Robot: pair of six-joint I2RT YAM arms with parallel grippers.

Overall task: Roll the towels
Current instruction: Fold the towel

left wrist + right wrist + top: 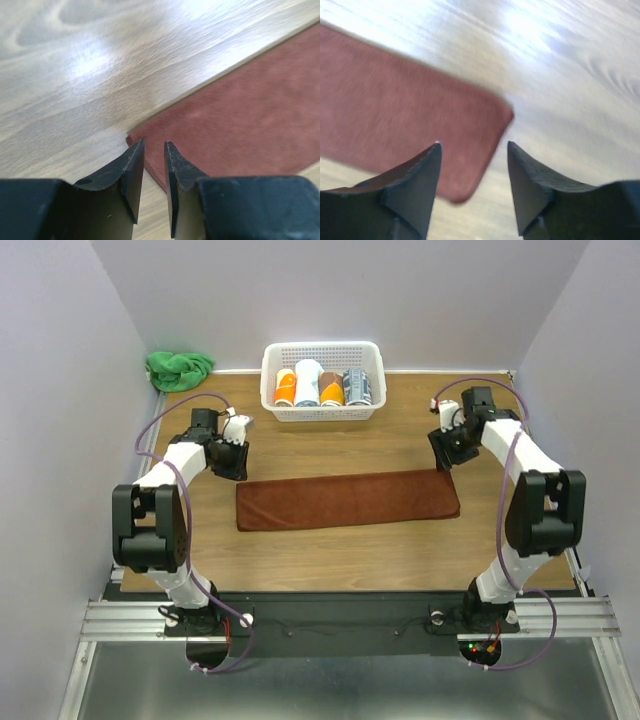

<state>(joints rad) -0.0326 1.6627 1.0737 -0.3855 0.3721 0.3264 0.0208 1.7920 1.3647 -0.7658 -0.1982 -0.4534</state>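
Left pincer [154, 142] barely parted, right pincer [474, 144] wide, above towel [347, 499] corners

Lab robot cell, plain walls [330, 290], aluminium rail [120, 620]

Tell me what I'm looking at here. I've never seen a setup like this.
Two robot arms are bolted to the near edge of a wooden table. The wide picture looks down from above; the other two come from a camera on each wrist, showing that arm's own dark fingers. A brown towel lies flat; the left gripper hangs by its left end, the right gripper by its right end. Both are open, holding nothing. At the back: a white basket of rolled towels and a crumpled green cloth.
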